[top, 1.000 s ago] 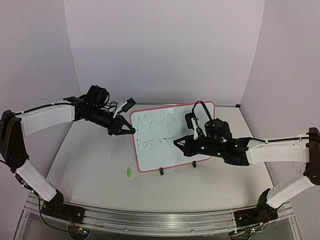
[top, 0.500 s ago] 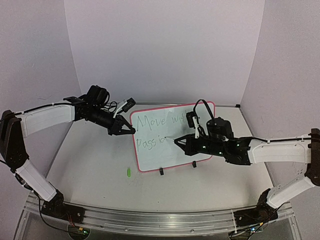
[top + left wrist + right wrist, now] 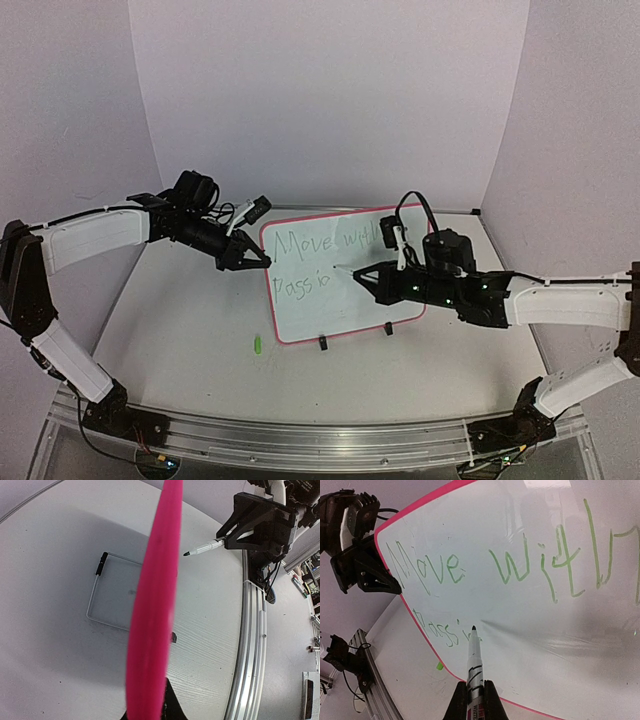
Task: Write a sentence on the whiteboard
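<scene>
We see one whiteboard (image 3: pixel 325 312) standing tilted on the table (image 3: pixel 180 330), between the two arms. The left gripper (image 3: pixel 258 261) is clamped on its pink left edge. We judge that this grip steadies the board, so that the push of writing does not tip it or slide it.

The right gripper (image 3: pixel 362 275) is closed on one pen (image 3: pixel 345 269), which sticks out ahead of the fingers (image 3: pixel 457 702) with its tip toward the board's face. That keeps the black jaws off the ink and leaves the tip in plain sight of the right wrist camera.

The sentence (image 3: pixel 451 566) is in green and runs in two lines. The top line reads "Move with". The lower line starts "Passi" and breaks off, so we judge it unfinished. The pen tip sits at the end of that lower line. We cannot tell whether it touches.

We count two black feet (image 3: pixel 323 343) under the board's near edge and one wire stand (image 3: pixel 100 595) behind it. One small green piece (image 3: pixel 257 344), perhaps the pen's cap, lies on the table close to the board's lower left corner.
</scene>
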